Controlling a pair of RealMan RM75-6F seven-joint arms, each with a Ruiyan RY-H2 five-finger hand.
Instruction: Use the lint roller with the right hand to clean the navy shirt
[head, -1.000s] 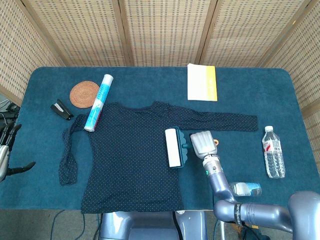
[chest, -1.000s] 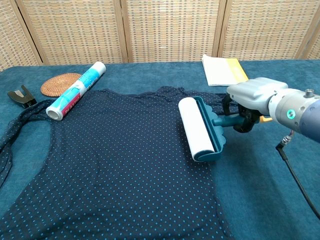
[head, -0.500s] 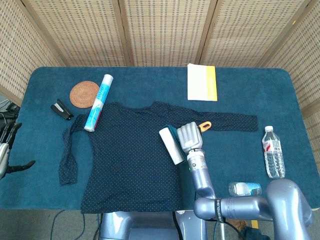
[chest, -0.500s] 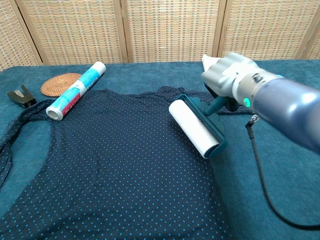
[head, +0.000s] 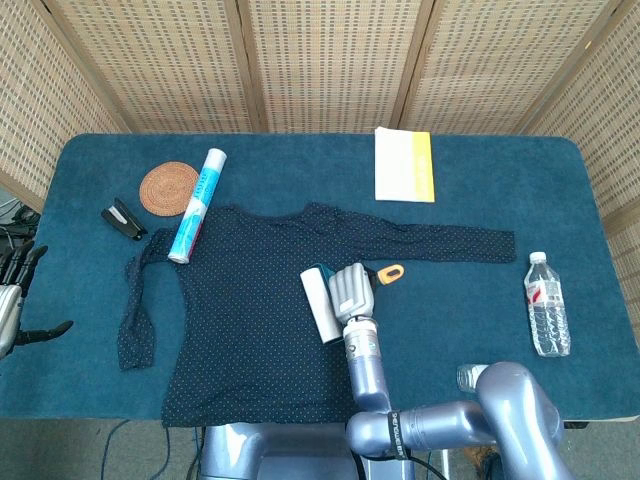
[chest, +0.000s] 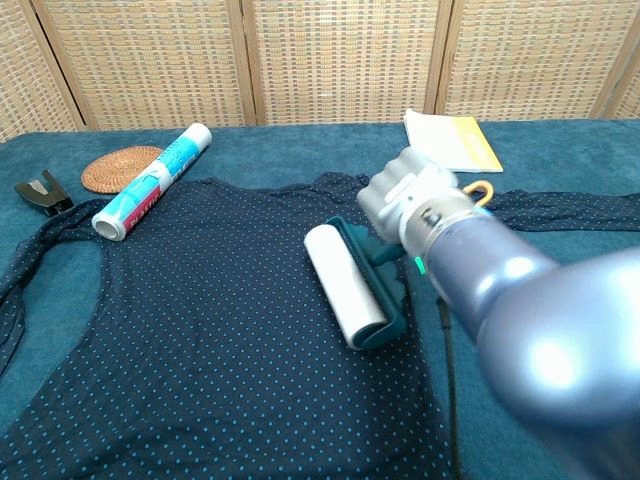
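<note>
The navy dotted shirt (head: 250, 320) (chest: 200, 330) lies flat across the blue table. My right hand (head: 352, 290) (chest: 405, 205) grips the teal handle of the lint roller (head: 320, 305) (chest: 345, 298), whose white roll lies on the shirt's right half. The handle's orange end loop (head: 388, 273) (chest: 479, 190) sticks out past the hand. My left hand (head: 12, 300) hangs off the table's left edge with fingers apart and nothing in them; the chest view does not show it.
A plastic-wrap tube (head: 198, 203) (chest: 152, 180), a cork coaster (head: 168, 187) (chest: 120, 168) and a black clip (head: 123, 219) (chest: 40, 190) lie at back left. A white-and-yellow booklet (head: 404, 165) (chest: 448, 140) sits at the back; a water bottle (head: 546, 303) lies at right.
My right hand has swept the lint roller leftward across the shirt, from its right edge toward the middle. The left hand stayed put.
</note>
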